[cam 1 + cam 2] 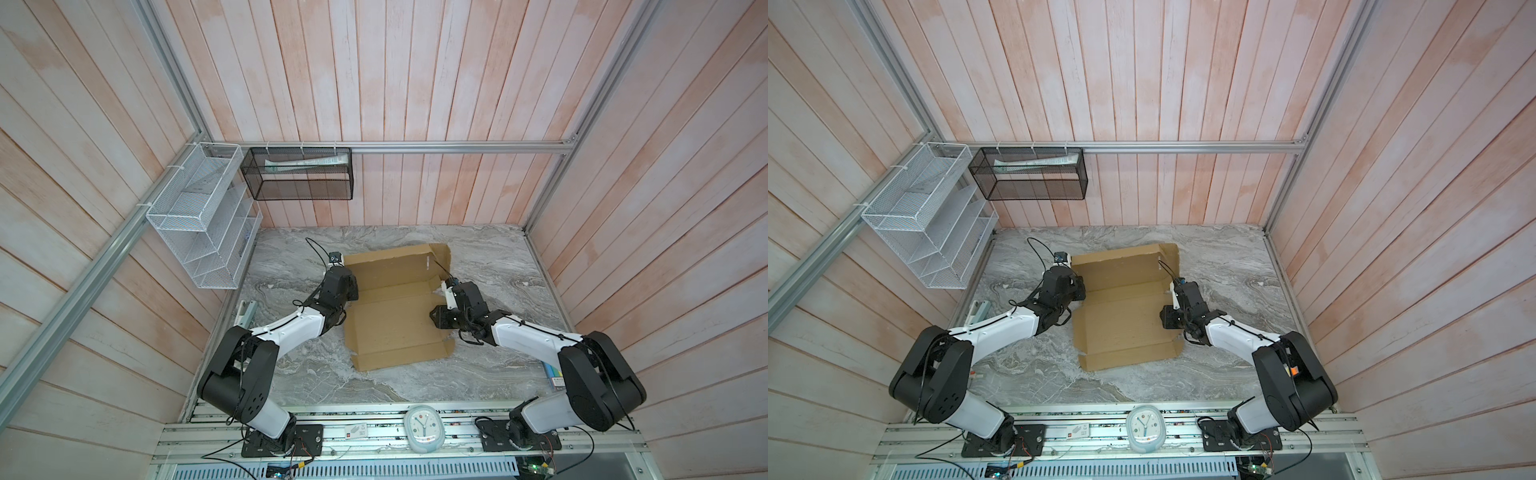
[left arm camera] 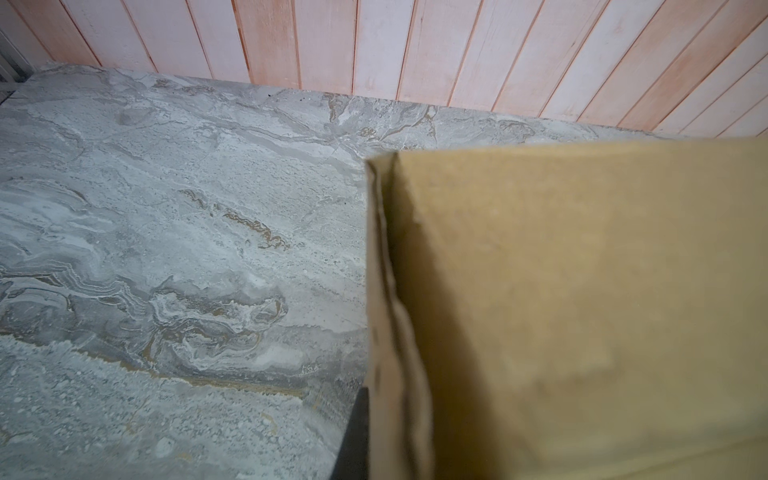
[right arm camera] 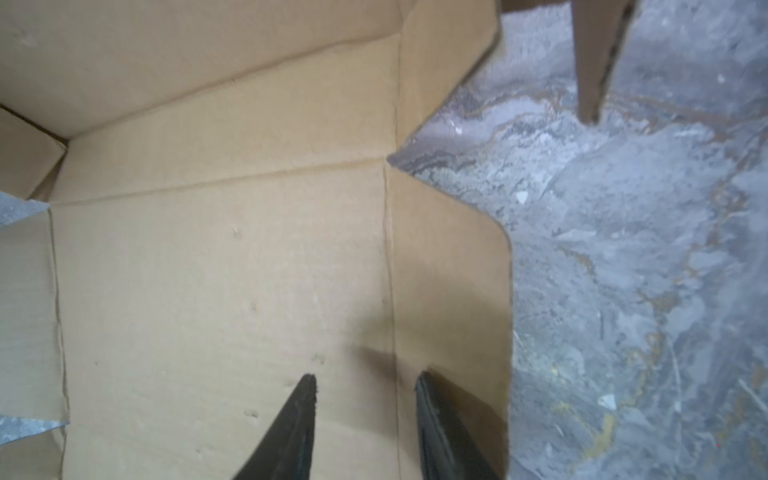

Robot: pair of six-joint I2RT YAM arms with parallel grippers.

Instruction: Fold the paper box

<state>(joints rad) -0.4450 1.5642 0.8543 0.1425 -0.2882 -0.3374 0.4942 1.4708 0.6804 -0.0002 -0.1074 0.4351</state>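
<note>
Brown corrugated cardboard, the paper box (image 1: pixel 395 311), is laid inner face up near the middle of the grey marble tabletop (image 1: pixel 291 374), between the two arms. At its left edge, the left gripper (image 1: pixel 349 286) is closed thinly on the raised left side flap. In the left wrist view one black finger (image 2: pixel 356 432) is seen against the outside of the upright doubled edge, its partner hidden behind the card. The flap is judged to be pinched so that this wall stands while the opposite side is worked. Across the base panel, the right gripper (image 3: pixel 365 376) is set with its jaws partly apart and nothing between them. Its tips are placed astride the crease where the flat right side flap (image 3: pixel 453 291) meets the base, so a press along that fold is probably intended. The box's long axis is run from the near table edge toward the back wall, slightly skewed, with the far lid panel tilted upward.
</note>
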